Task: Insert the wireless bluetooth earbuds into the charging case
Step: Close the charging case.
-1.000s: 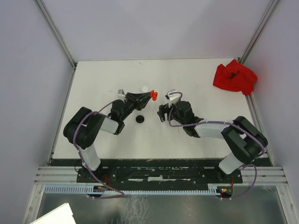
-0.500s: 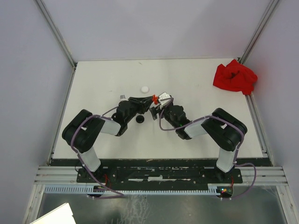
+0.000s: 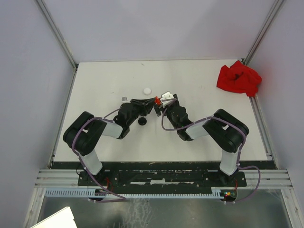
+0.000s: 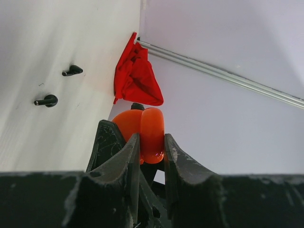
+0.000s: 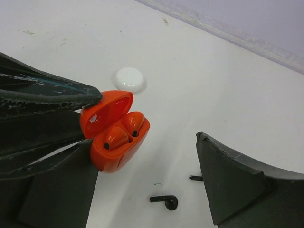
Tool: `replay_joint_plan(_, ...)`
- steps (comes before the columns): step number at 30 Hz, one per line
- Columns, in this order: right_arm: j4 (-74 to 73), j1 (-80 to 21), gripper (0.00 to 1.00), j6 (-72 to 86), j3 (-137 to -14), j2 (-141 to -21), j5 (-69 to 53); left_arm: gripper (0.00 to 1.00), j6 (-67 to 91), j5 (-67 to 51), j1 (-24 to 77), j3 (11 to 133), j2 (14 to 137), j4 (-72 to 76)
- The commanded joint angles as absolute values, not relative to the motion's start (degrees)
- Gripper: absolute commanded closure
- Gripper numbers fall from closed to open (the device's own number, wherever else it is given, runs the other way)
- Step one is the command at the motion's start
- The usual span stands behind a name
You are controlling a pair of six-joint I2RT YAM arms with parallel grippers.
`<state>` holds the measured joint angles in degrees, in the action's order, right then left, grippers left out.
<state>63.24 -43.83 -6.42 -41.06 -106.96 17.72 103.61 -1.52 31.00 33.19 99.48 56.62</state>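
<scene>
The left gripper (image 4: pixel 151 142) pinched a glossy orange-red clamshell charging case (image 5: pixel 107 113), lid ajar, two red earbuds (image 5: pixel 133 123) inside; the right gripper (image 5: pixel 147 161) stood spread beside it.

Robot test cell, lab-type. White bench (image 3: pixel 204 85) boxed in by plain pale wall panels (image 3: pixel 156 28) on aluminium rails (image 3: pixel 56 32). Left arm (image 3: pixel 88 134) and right arm (image 3: pixel 229 133) bolted to a black base plate (image 3: pixel 161 176) at the near edge.
</scene>
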Motion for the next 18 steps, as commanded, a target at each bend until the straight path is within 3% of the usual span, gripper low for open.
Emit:
replay_joint_plan(1,67.24,-44.03,0.13,-9.93,-41.53,-105.79,22.98,0.97,106.72,-0.84,31.29,32.26,98.5,61.04)
replay_joint_plan(18,66.69,-43.82,0.09,-16.22,-37.28,-101.14,31.43,0.97,106.25,-1.12,30.53,31.09,101.12,64.68)
